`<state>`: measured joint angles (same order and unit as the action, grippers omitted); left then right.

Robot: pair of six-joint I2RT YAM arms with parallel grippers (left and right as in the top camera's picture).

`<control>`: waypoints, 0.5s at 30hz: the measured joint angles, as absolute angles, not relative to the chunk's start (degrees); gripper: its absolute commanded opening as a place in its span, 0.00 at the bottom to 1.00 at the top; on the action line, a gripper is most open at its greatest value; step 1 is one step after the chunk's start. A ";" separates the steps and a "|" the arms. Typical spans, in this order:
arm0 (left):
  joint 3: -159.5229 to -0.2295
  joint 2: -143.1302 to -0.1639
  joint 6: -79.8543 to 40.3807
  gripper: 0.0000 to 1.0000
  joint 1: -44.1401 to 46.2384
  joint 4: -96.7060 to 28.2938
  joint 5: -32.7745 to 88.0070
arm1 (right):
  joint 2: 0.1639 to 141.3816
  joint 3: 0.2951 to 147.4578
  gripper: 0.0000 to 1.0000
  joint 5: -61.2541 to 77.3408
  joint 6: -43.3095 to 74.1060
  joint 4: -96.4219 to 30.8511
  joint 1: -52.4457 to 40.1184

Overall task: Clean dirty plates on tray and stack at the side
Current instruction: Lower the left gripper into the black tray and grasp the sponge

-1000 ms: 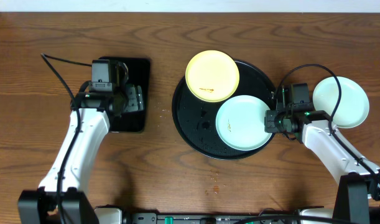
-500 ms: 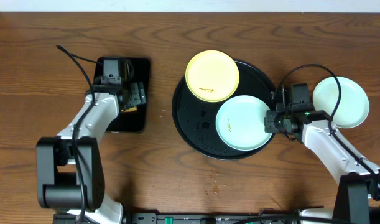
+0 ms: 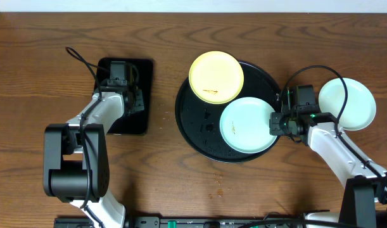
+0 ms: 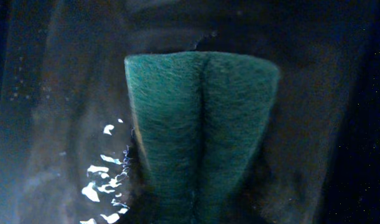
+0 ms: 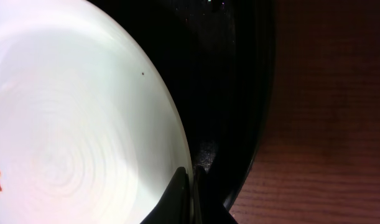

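The round black tray (image 3: 193,126) is carrying the yellow plate (image 3: 216,77) at its far rim and the mint plate (image 3: 244,123) near its right edge. The right gripper (image 3: 274,123) is pinching that mint plate's rim, and the left gripper (image 3: 133,100) is clamping a green sponge (image 4: 202,130) over the rectangular tray (image 3: 144,69). Bracing the plate firmly while the sponge is scrubbing its brown smear seems wise.

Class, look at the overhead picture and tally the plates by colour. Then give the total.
Yellow plates: 1
Mint-white plates: 2
Total: 3
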<state>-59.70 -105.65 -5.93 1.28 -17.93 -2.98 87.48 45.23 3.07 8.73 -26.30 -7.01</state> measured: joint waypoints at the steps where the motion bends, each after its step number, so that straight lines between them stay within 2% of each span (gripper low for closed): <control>1: -59.70 -105.65 -6.15 0.59 1.28 -17.93 -3.03 | 87.48 45.23 0.01 3.07 8.73 -26.28 -7.01; 10: -59.70 -105.65 -6.00 0.63 1.28 -12.88 -3.03 | 87.48 45.23 0.01 3.07 8.73 -26.33 -7.01; 11: -59.70 -105.65 -6.00 0.53 1.28 -12.14 -3.03 | 87.48 45.23 0.01 3.09 8.73 -26.33 -7.01; 13: -59.70 -105.65 -6.42 0.24 1.28 -11.31 -3.09 | 87.48 45.23 0.01 3.07 8.73 -26.30 -7.01; 15: -59.70 -105.65 -6.22 0.15 1.28 -10.98 -3.27 | 87.48 45.23 0.01 3.07 8.73 -26.30 -7.01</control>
<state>-59.70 -105.65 -6.22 1.28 -10.98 -3.27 87.48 45.23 3.07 8.73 -26.30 -7.01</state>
